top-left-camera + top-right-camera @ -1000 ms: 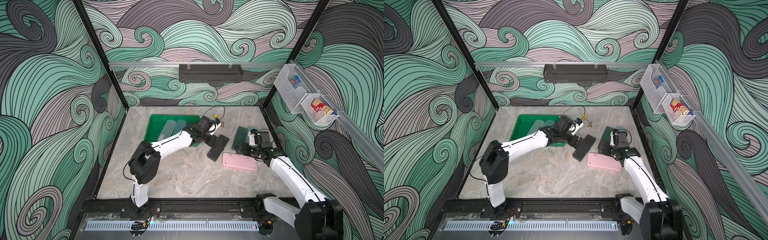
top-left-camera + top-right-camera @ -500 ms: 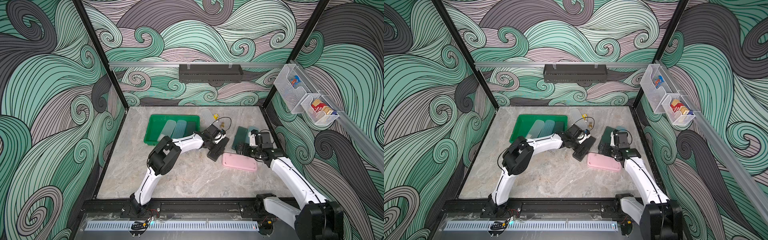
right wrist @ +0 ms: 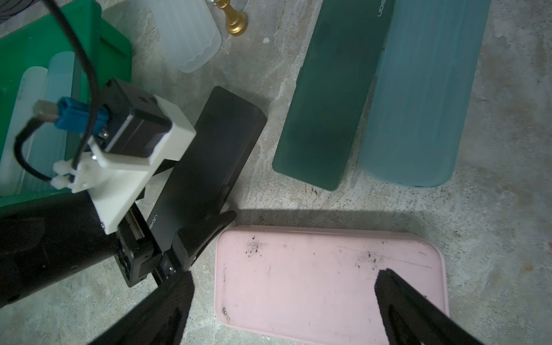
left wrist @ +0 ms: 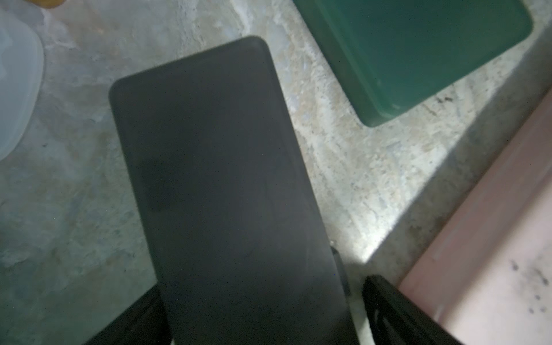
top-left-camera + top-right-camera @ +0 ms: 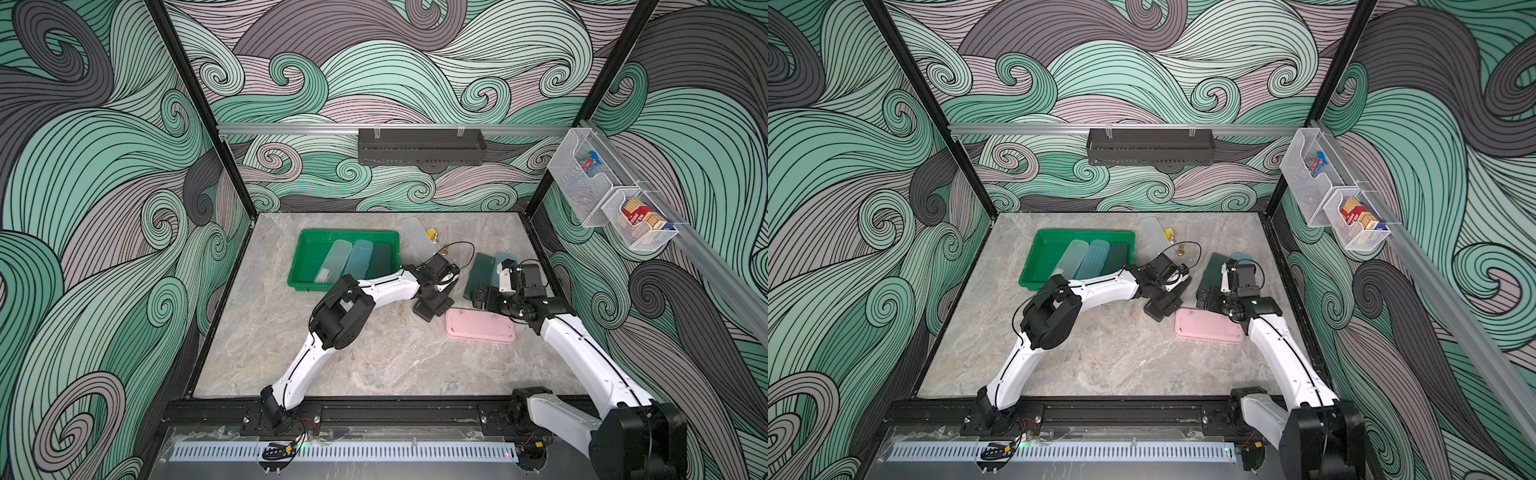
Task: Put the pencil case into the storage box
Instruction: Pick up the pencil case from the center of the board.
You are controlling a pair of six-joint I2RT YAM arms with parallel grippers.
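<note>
The green storage box (image 5: 309, 259) lies at the back left of the table with three pencil cases side by side in it. A black pencil case (image 5: 424, 312) lies flat on the table right of the box. My left gripper (image 5: 434, 303) stands open low over it, one finger on each long side; in the left wrist view the black pencil case (image 4: 215, 167) fills the space between the fingers (image 4: 397, 310). My right gripper (image 3: 283, 286) hangs open above a pink pencil case (image 3: 322, 274), which lies on the table (image 5: 480, 326). Neither gripper holds anything.
A dark green case (image 5: 478, 272) and a light teal case (image 3: 418, 104) lie side by side behind the right gripper. A frosted clear case (image 5: 415, 239), a gold pawn (image 3: 234, 22) and a small yellow item (image 5: 433, 232) sit behind. A black trough (image 5: 419, 146) and wire baskets (image 5: 615, 199) hang on the walls.
My left gripper has moved from the box's right end toward the front and come down over the black pencil case, its elbow swinging right. The right arm has not moved.
</note>
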